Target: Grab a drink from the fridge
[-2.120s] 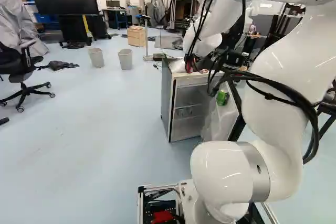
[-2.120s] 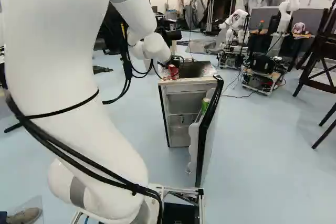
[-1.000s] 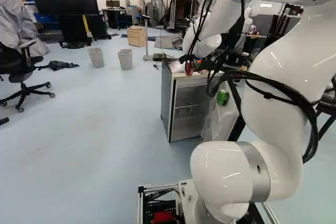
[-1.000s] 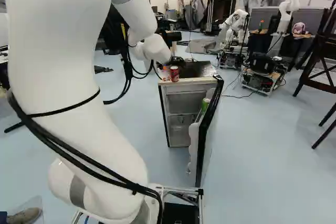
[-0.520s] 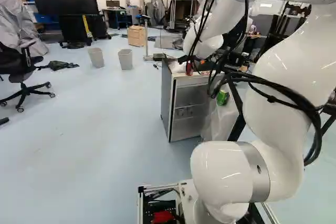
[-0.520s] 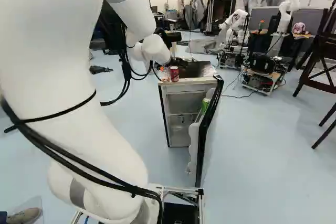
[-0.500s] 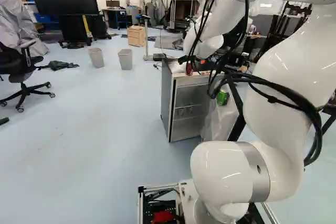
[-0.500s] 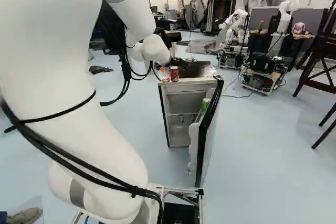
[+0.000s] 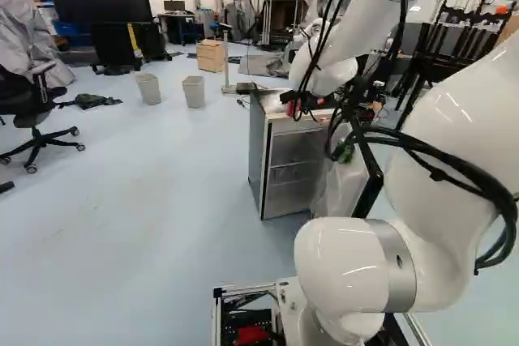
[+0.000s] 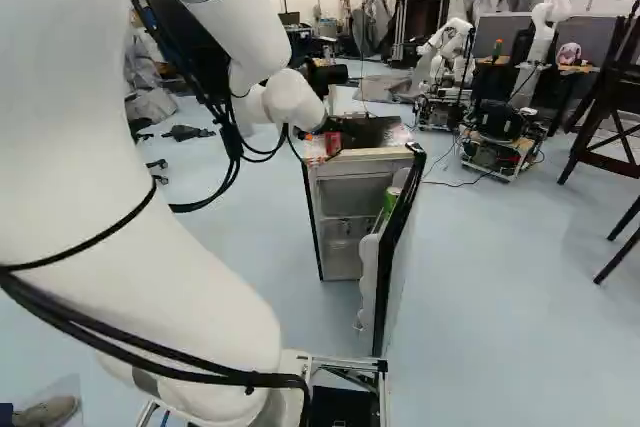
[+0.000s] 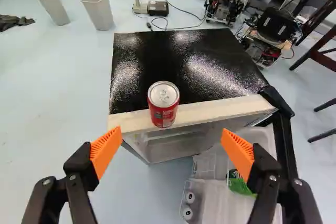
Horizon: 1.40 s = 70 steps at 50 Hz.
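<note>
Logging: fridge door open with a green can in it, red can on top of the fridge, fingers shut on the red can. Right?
Not the fingers: the wrist view shows them open, the red can ahead of them. The fridge door is open with a green can in it, and the red can stands on the fridge.

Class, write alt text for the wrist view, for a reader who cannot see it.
A red drink can stands on the pale front edge of a black-topped fridge, ahead of the open pincer. A green can sits partly hidden in the fridge's open door.

Upright red can (image 11: 163,109) atop open fridge (image 11: 157,59)
</note>
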Tool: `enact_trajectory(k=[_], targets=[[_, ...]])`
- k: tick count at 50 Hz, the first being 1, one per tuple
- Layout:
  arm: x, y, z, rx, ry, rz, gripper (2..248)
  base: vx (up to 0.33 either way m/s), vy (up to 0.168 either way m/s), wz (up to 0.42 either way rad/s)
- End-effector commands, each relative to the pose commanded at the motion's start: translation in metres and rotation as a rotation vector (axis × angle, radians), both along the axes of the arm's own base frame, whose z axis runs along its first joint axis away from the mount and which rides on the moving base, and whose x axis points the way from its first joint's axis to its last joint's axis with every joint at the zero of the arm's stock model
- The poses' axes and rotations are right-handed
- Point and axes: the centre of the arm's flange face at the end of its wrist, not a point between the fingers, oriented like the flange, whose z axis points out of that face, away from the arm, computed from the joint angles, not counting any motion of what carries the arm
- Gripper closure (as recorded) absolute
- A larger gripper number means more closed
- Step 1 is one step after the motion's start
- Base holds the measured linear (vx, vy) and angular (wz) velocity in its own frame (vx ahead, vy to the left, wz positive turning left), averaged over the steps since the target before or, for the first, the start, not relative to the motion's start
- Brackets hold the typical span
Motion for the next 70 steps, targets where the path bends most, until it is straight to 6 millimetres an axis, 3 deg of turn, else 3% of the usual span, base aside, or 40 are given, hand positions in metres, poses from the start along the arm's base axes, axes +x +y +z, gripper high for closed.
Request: enact_trajectory(k=[35,70], targets=[[-0.036,-0.051,-0.001,0.078,-0.022,-0.215,3,0.0,0.0,0.0],[-0.044,-0.108,0.0,0.203,-0.065,-0.48,3,0.0,0.0,0.0]])
